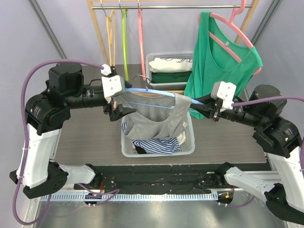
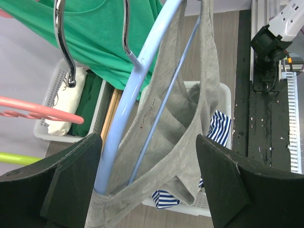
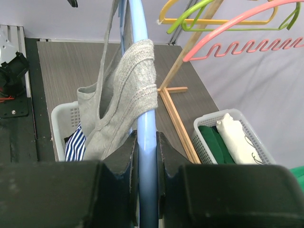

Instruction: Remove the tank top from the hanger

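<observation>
We found the grey tank top hanging from the light-blue hanger, which lay left-to-right over the basket. The right gripper clamped its right end; the left gripper, jaws wide, straddled the left strap.

You see your left gripper with its 2 fingers spread wide. The blue hanger runs down between them, close to the finger at the frame's left. The grey tank top drapes from it. Below sits a white basket holding striped cloth; a green garment hangs behind.
</observation>
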Controlling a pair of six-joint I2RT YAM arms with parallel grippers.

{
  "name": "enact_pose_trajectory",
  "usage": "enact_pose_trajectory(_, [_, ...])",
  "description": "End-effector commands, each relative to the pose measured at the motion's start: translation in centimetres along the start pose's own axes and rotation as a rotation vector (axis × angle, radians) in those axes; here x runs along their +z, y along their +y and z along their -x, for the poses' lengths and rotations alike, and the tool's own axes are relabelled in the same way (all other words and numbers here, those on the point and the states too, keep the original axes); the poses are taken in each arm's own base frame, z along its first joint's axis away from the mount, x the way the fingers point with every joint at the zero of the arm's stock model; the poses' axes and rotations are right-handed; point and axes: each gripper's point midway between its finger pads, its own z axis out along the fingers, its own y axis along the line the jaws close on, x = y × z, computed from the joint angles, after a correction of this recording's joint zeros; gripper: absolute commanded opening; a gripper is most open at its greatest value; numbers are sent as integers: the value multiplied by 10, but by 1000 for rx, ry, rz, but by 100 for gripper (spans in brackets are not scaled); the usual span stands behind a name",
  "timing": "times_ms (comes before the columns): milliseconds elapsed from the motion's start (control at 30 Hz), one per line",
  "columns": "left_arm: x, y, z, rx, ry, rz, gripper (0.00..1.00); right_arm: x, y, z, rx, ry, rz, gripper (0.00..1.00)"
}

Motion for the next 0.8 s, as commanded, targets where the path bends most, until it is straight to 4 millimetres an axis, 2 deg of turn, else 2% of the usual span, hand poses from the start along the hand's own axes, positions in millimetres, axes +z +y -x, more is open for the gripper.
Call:
enact_pose_trajectory(0, [-2, 11, 17, 17, -73, 65, 87, -9, -10, 46, -89, -139, -35, 1])
enact_pose_trajectory(133, [-1, 27, 24, 25, -101, 140, 92, -11, -4, 45, -80, -136, -8, 1])
enact_pose_trajectory(233, [-4, 33, 32, 40, -132, 179, 94, -12, -2, 45, -76, -137, -4, 1])
enact_pose_trajectory(333, [-5, 35, 31, 43, -128, 193, 96, -12, 1, 46, -72, -142, 9, 1])
enact_pose_trajectory(400, [-6, 30, 33, 56, -136, 167, 89, -13, 1, 47, -70, -146, 6, 1])
enact_pose_trajectory(433, [-4, 24, 27, 46, -112, 135, 83, -13, 0, 48, -70, -149, 2, 1])
enact_pose_trajectory(467, [-3, 17, 27, 53, -112, 91, 70, -13, -1, 48, -68, -149, -4, 1])
enact_pose_trajectory(500, [-6, 13, 30, 58, -113, 73, 63, -13, -3, 50, -71, -155, -14, 1])
enact_pose_trajectory(533, [-3, 7, 20, 30, -76, 34, 55, -14, -4, 51, -75, -161, -23, 1])
enact_pose_trajectory(567, [-3, 3, 19, 34, -66, 15, 38, -14, -5, 50, -72, -163, -30, 1])
enact_pose_trajectory(667, [-3, -7, 10, 16, -28, -42, 28, -13, -8, 52, -73, -181, -50, 1])
enact_pose_trajectory(767, [-5, -7, 10, 33, -27, -37, 27, -10, -13, 48, -65, -179, -78, 1])
